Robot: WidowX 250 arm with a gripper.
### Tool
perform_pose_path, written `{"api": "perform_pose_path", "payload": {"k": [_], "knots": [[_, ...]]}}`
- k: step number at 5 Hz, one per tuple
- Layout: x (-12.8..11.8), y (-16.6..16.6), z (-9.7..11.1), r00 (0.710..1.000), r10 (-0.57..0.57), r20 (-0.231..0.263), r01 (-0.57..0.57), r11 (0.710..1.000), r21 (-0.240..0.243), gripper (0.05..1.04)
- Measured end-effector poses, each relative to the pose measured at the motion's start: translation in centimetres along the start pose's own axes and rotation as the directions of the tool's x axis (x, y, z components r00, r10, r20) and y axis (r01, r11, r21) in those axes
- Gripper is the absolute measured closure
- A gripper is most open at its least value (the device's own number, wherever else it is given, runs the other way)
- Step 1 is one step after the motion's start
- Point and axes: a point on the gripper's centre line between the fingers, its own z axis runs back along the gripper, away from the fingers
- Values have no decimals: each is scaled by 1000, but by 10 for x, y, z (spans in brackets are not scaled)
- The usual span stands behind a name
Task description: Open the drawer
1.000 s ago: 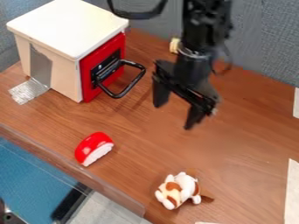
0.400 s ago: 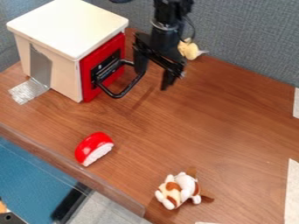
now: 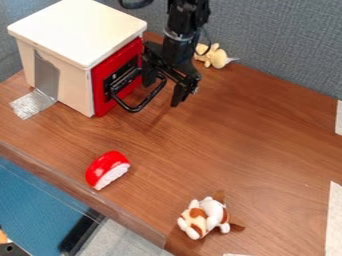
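Camera view: white box (image 3: 77, 30) at far left, on wood table (image 3: 247, 130). The drawer is in its right side: red front (image 3: 101, 95), black loop handle (image 3: 140, 106) sticking out toward the right and near side. Red front sits up against the box, drawer looks closed. Black gripper (image 3: 161, 95) right of the box, pointing down at the handle, arm coming in from the top edge. Fingers spread well apart, one left by the red front, other to the right and nearer; far end of the handle overlaps the space between them. Nothing clamped. Can't tell if a finger touches the handle.

Silver tape (image 3: 33, 103) runs down the box's left-hand face onto the table. Red and white toy piece (image 3: 107, 170) near left, close to the table's near edge. Brown and white plush (image 3: 203, 218) near, around the middle, lying on the table. Pale yellow plush (image 3: 214, 56) at the far side, right of the arm, by the gray-blue partition (image 3: 280, 45). White paper strips at the right edge, one farther (image 3: 339, 117), one nearer (image 3: 334, 220). Blue surface (image 3: 37, 200) below the table edge, near left.
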Motion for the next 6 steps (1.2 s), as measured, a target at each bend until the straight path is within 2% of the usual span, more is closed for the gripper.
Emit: {"api": "perform_pose_path", "payload": {"k": [1,2,4,5,6], "knots": [[-3,2,-12,999,9,-37,-9,1000,19,84],[-3,1,-15,999,17,-35,-16,1000,17,120],[-4,-8,-16,999,38,-29,-38,999,1,697],[-4,-22,-14,998,41,-41,-42,999,-23,905],[-7,-40,-11,997,51,-51,-53,998,-39,959]]}}
